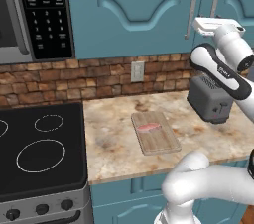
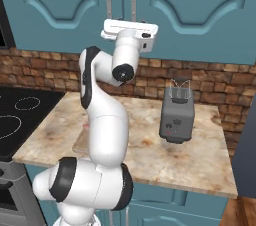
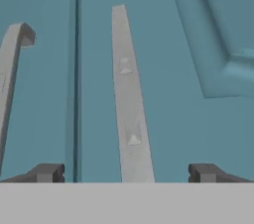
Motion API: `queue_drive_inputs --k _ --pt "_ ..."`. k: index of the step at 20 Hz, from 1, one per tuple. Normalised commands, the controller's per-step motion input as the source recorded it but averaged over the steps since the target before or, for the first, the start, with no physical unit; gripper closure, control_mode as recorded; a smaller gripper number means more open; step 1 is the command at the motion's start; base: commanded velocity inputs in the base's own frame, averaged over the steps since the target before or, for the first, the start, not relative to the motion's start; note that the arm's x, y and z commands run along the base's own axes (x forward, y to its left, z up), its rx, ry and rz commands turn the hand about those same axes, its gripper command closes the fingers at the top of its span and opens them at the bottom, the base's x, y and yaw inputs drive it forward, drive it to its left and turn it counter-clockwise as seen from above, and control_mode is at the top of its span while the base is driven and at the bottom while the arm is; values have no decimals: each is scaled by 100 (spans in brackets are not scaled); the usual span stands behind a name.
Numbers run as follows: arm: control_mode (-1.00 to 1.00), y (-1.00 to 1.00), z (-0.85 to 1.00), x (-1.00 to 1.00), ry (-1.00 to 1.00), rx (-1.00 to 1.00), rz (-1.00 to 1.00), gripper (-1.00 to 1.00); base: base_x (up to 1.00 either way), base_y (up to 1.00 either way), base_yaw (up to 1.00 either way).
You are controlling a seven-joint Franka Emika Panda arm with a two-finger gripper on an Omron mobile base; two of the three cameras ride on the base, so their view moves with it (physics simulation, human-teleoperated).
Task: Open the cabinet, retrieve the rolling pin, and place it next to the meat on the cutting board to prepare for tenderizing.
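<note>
The teal cabinet (image 1: 134, 0) (image 2: 200, 0) hangs above the counter with both arched doors closed. My gripper (image 1: 201, 22) (image 2: 125, 24) is raised in front of the two silver bar handles (image 1: 191, 7) where the doors meet. In the hand view my gripper (image 3: 126, 172) is open, and the right door's handle (image 3: 129, 99) runs up between the two fingertips without touching them. The left door's handle (image 3: 10, 79) is off to the side. The cutting board (image 1: 155, 132) lies on the counter with the meat (image 1: 149, 127) on it. The rolling pin is out of view.
A dark grey toaster (image 1: 211, 99) (image 2: 176, 112) stands on the counter right of the board. A black stove (image 1: 39, 143) is on the left, with a microwave (image 1: 39, 10) above it. A wall outlet (image 1: 137, 71) sits in the brick backsplash.
</note>
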Motion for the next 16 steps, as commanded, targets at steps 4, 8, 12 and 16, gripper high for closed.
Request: queue_drive_inputs --k 4,8,12,16 --pt "-100 0 0 27 0 0 0 -100 0 0 0" --pt "-100 0 0 31 0 0 0 100 0 0 0" --pt "-100 0 0 35 0 0 0 100 0 0 0" --pt "-100 1 0 18 0 -1 0 100 0 0 0"
